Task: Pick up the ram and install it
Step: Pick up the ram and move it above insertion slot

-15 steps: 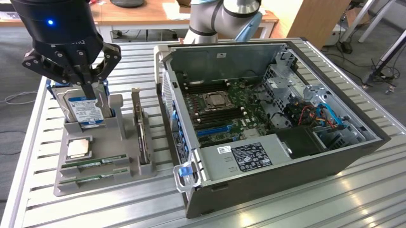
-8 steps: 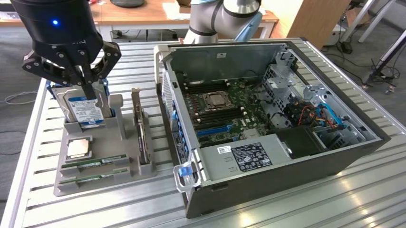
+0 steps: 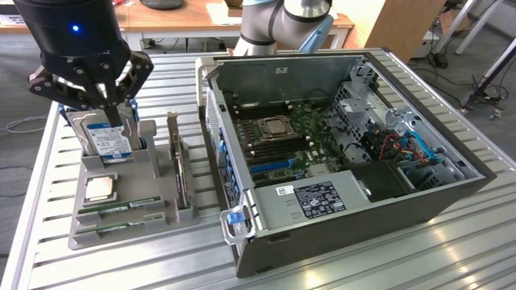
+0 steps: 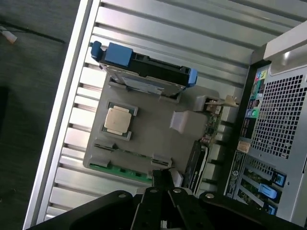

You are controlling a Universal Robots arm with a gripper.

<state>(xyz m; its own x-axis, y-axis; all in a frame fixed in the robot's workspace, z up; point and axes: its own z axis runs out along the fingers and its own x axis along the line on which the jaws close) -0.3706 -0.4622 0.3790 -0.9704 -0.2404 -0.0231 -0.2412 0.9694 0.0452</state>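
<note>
Two ram sticks stand on their long edges in slots at the front of a grey holder tray (image 3: 161,199): one ram stick (image 3: 121,207) and a second (image 3: 119,228) just in front of it. In the wrist view a green ram edge (image 4: 114,170) shows at the tray's border (image 4: 153,139), close to the fingertips. My black gripper (image 3: 106,107) hangs above the tray's back end, over the upright hard drive (image 3: 105,138), shut with nothing between its fingers. Seen from the wrist, the gripper (image 4: 163,176) points down at the tray.
A silver processor chip (image 3: 101,188) sits on the tray behind the ram. An upright card (image 3: 176,160) stands on the tray's side towards the exterior view's right. The open computer case (image 3: 347,151) with its motherboard (image 3: 286,142) fills the exterior view's right. Everything rests on a slatted metal table (image 3: 121,266).
</note>
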